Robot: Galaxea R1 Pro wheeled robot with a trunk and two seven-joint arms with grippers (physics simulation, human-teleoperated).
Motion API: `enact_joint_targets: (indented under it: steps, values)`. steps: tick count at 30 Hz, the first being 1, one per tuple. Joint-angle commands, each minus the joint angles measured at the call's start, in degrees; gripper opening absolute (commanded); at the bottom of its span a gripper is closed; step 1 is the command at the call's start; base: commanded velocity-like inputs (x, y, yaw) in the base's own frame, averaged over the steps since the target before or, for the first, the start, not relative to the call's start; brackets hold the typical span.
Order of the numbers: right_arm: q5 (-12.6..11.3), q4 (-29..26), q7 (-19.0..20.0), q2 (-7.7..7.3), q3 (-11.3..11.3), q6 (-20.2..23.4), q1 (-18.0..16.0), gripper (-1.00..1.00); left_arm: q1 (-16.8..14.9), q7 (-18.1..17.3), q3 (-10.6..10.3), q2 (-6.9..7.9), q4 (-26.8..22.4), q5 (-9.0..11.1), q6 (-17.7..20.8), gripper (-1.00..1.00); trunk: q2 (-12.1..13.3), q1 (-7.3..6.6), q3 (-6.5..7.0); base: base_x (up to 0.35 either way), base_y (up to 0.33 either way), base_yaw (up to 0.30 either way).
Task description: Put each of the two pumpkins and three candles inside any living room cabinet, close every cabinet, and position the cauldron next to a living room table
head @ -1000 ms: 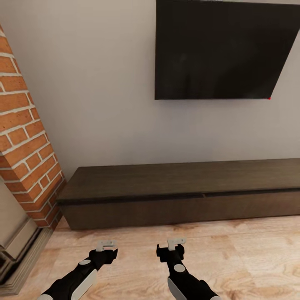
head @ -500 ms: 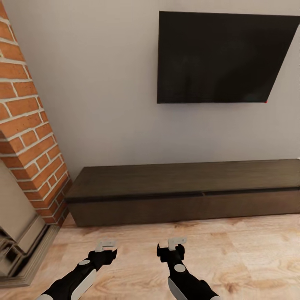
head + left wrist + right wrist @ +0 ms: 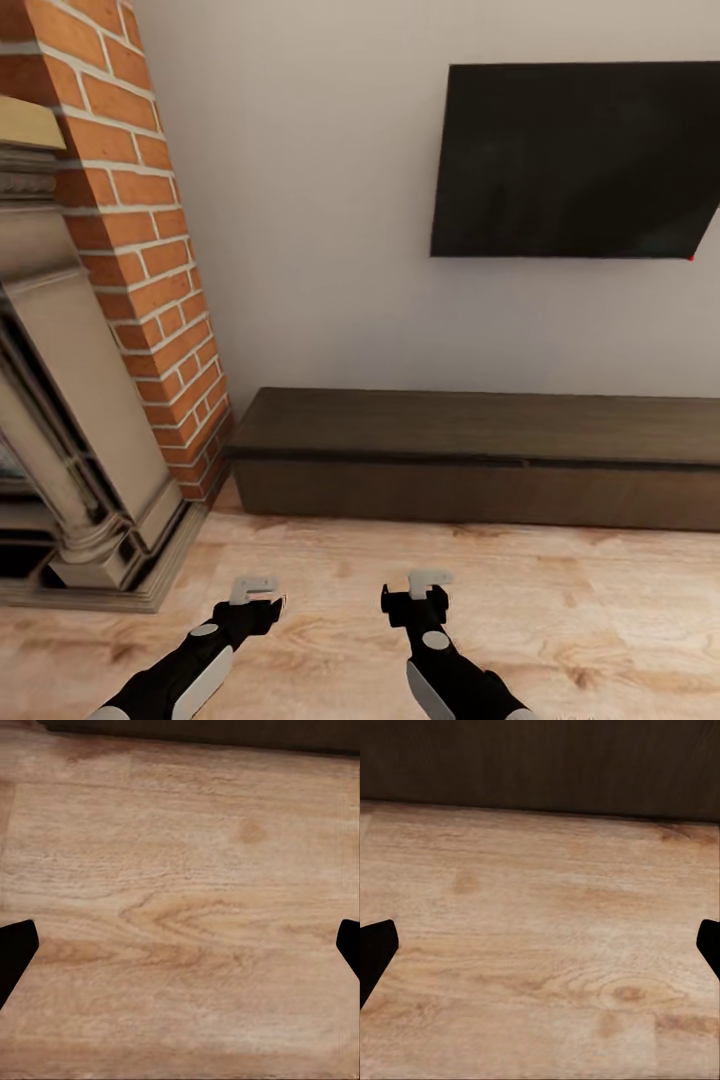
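While both arms hang low over the floor (image 3: pixel 560 600) in the head view, the left end effector (image 3: pixel 256 589) and the right end effector (image 3: pixel 424 584) carry nothing: each wrist view shows only the dark tips of two fingers (image 3: pixel 16 945) set wide apart at the picture's edges, with bare pale wood planks between them, so both are released and empty.

Just beyond the right end effector, the dark front of the cabinet (image 3: pixel 480 455) fills the far edge of the right wrist view, and a strip of it edges the left wrist view too. In the head view the cabinet runs long and low along the grey wall (image 3: pixel 320 200), its fronts flush and shut as far as the seams can be read, its top bare. To its left stands a brick chimney (image 3: pixel 150 250) with a pale carved fireplace surround (image 3: pixel 70 420). Above the cabinet hangs a black television (image 3: pixel 575 160), with a small red dot at its lower corner.

Judging by this, the task looks to be at an early or in-between stage: no pumpkin, candle or cauldron appears here, nothing is in hand, and whether anything already lies inside the closed cabinet cannot be told. Fetching and stowing, and placing the cauldron, may all remain.

No brand, label or legible writing appears anywhere.
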Motion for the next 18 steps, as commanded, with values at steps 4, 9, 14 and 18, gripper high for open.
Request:
enact_joint_targets:
  steps: [4,9,14,18]
  values:
    - [-0.66,0.08,-0.36,-0.04,-0.08,-0.30,-0.07,1.00,-0.05,0.55,-0.52,0.00,-0.18,0.47,0.14,1.00,1.59,-0.93,0.68,-0.267,0.080,0.289]
    - [-0.68,0.12,-0.32,0.02,-0.19,-0.28,-0.04,1.00,-0.05,0.56,-0.53,-0.06,-0.18,0.47,0.13,1.00,3.60,-2.02,1.58,-0.082,0.021,0.291]
    - [-0.68,0.13,-0.34,0.07,-0.15,-0.28,0.01,1.00,-0.05,0.56,-0.54,-0.12,-0.19,0.47,0.13,1.00,5.60,-3.12,2.48,-0.017,0.004,0.292]
    - [-0.68,0.13,-0.32,0.10,-0.09,-0.28,0.01,1.00,-0.05,0.56,-0.54,-0.13,-0.19,0.47,0.13,1.00,7.21,-4.00,3.20,-0.004,0.001,0.292]
